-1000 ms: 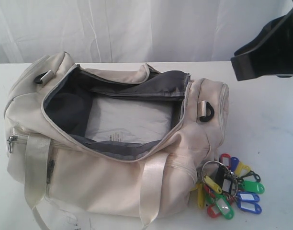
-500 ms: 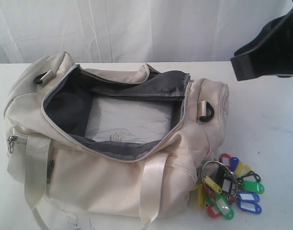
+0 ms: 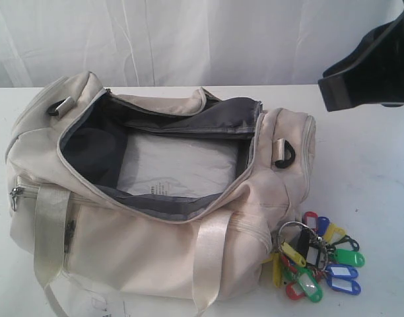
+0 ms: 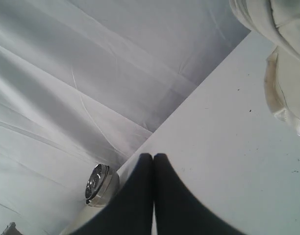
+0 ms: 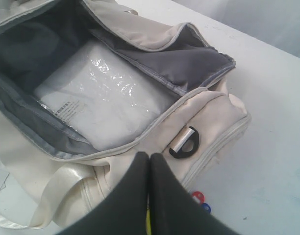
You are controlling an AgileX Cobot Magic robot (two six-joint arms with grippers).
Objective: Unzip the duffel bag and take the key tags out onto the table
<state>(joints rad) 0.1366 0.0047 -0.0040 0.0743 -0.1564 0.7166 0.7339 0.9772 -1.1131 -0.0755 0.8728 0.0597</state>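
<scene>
The key tags [image 3: 315, 259] are seen nearest the exterior camera, lying on the table [image 3: 367, 165] just beside the right end of the duffel bag [image 3: 156, 231]. The bag is unzipped and its mouth is spread wide. Dark grey lining is exposed, and a clear-wrapped white packet [image 3: 179, 168] is laid flat inside. The right gripper [image 5: 149, 156] is held above the bag's end by a black D-ring [image 5: 185, 144], its fingers pressed together with nothing between them. The left gripper [image 4: 153, 157] is likewise closed and empty, over bare table near the bag. A white curtain [image 3: 189, 39] is hung behind.
</scene>
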